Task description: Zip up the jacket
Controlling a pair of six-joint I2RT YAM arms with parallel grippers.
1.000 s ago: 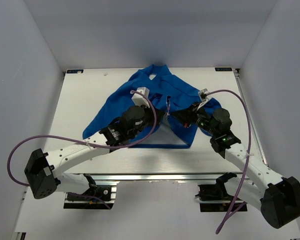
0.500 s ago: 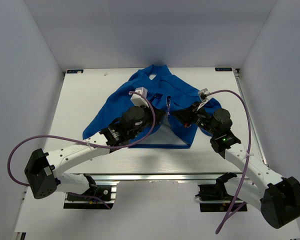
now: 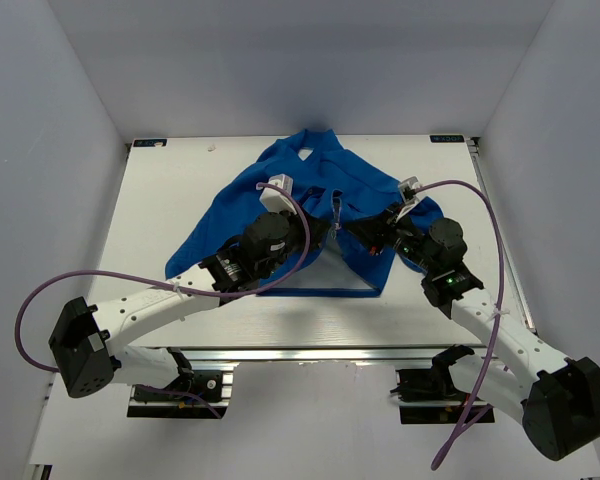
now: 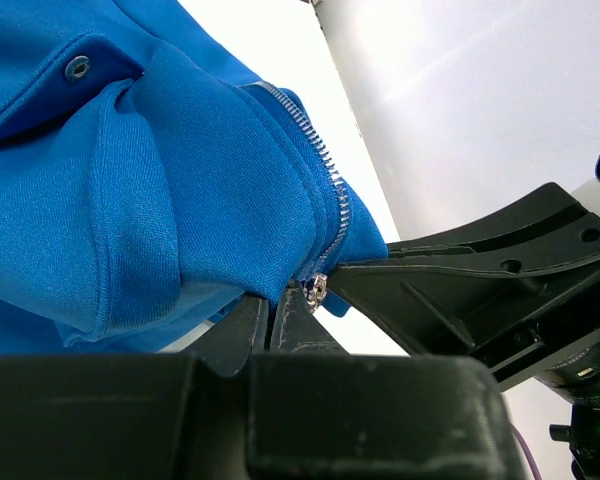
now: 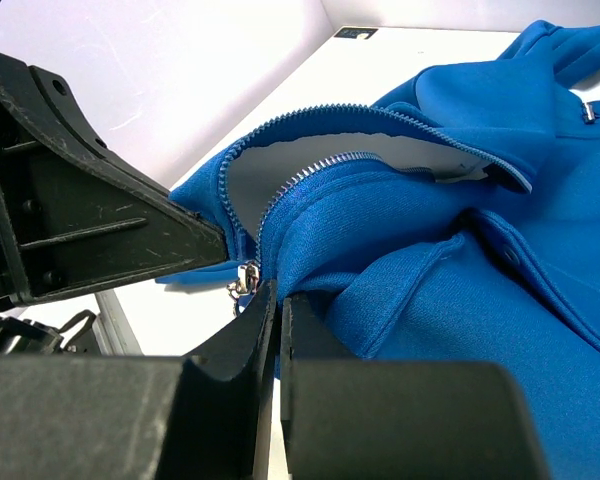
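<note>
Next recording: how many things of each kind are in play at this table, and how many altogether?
Garments: 1, the bright royal-blue soft fabric jacket
Pincers: 2, the left pincer and the right pincer, each pinching the jacket fabric beside the zipper's lower end
Tables: 1, the white table
Total: 4

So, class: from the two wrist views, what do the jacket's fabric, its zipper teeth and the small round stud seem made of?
The jacket: soft knit, probably polyester; fine grain, slight sheen, limp folds. The zipper teeth: probably metal; pale, silvery, glinting, though plastic is possible. The stud: looks metal; dull grey ring.
</note>
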